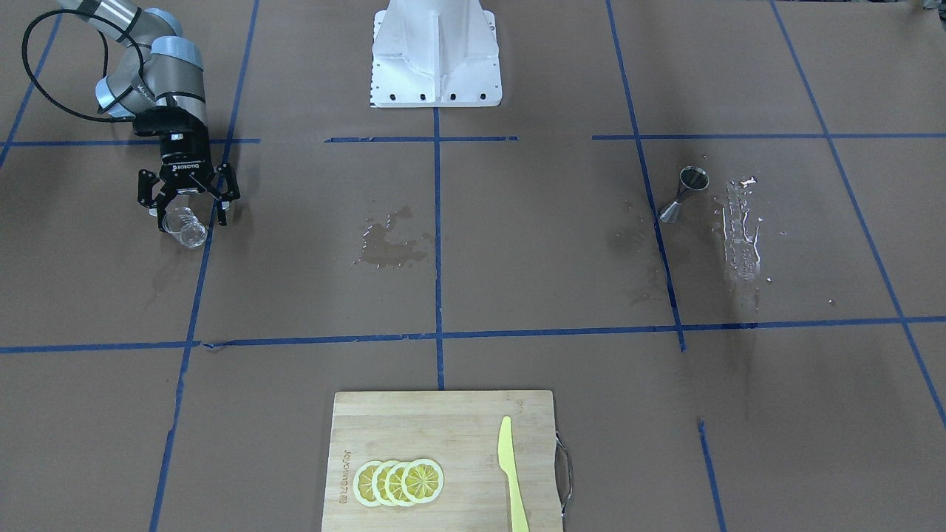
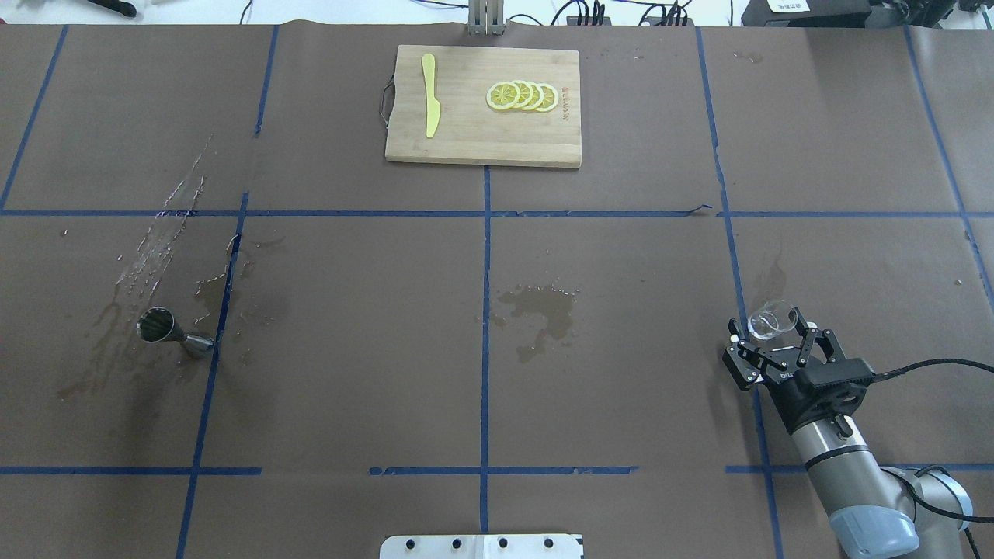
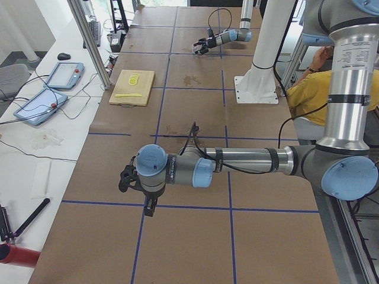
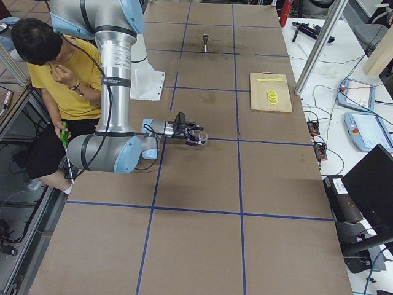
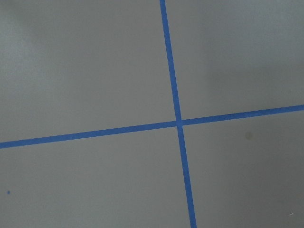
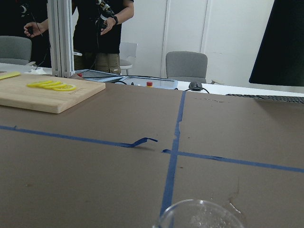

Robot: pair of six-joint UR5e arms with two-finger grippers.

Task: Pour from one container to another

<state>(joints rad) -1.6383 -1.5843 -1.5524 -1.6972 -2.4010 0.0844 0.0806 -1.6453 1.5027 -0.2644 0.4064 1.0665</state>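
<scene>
– Glass cup (image 2: 771,322): position?
– Robot's right side of the table (image 2: 621,388), just beside a blue tape line (image 2: 734,264). It sits between the fingertips of the right gripper (image 2: 770,335), which reaches in low and level. Its fingers (image 2: 733,332) are spread wider than the cup. Cannot tell if either pad touches it, or if its foot rests on the paper.
– Looks?
– Clear, short, round, apparently upright. The rim shows at the bottom edge of the right wrist view. Contents not readable.
– Jigger (image 2: 172,331)?
– Robot's left side, well apart from the cup. Shiny steel, hourglass shape, narrow waist. It stands on one cone, open mouth up, just beside another tape line.
– Between the two?
– Brown paper, tape lines, and one dark wet patch (image 2: 540,307) near the centre. A streak of droplets (image 2: 159,241) and damp stains lie close around the jigger.
– Further out?
– Bamboo cutting board (image 2: 466,140) at the far edge, middle. On it are lemon slices (image 2: 523,95), overlapping in a row, and a yellow knife (image 2: 430,105) lying apart from them.
– Count?
– One cup, one jigger, one board, one knife, four slices, two arms.
– Left gripper (image 3: 125,179)?
– Seen only from the side camera, away from all of the above. Its wrist view shows a crossing of tape lines. Spread wide open.
</scene>
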